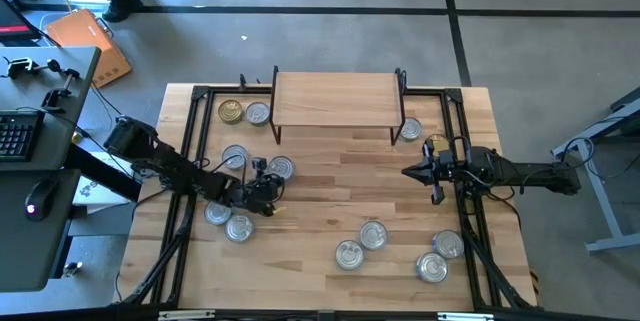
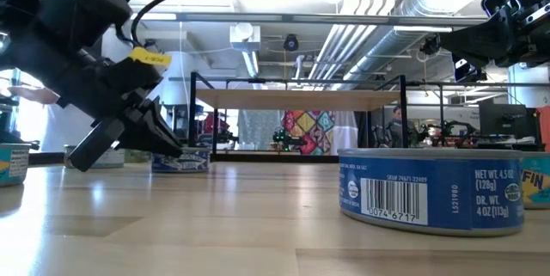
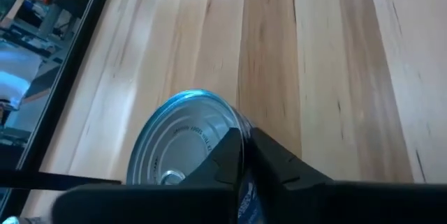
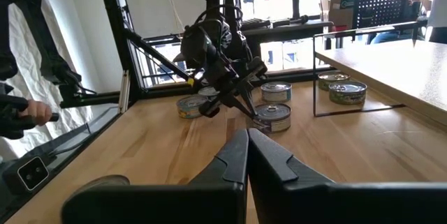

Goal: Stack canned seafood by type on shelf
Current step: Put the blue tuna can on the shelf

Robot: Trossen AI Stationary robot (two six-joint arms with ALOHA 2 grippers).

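Two arms work over a broad pale-wood surface (image 1: 330, 211), its planks long-grained and smooth. At its far edge stands the shelf (image 1: 336, 98), a small light-wood board on thin black legs, bare on top, well beyond both sets of fingers. About a dozen flat round tins lie scattered: silver ribbed lids, two gold lids, one of them beside a silver tin (image 1: 258, 114) by the shelf's left legs, and a cluster (image 1: 400, 251) near the front on the right arm's side, blue-labelled with a barcode in the low view.

By my reading, no stacking has begun; the step in hand is the first pick. The left gripper (image 1: 268, 183) sits low, its fingers (image 3: 272, 161) drawn together, tips resting at the rim of a silver-lidded tin (image 3: 185, 137) and not clamped round it. The next move calls for spreading those fingers, straddling the tin's blue side wall, closing, then lifting it to the shelf.

The right gripper (image 1: 412, 172) waits above the surface, fingers together, holding nothing, a tin (image 1: 410, 129) just behind it.
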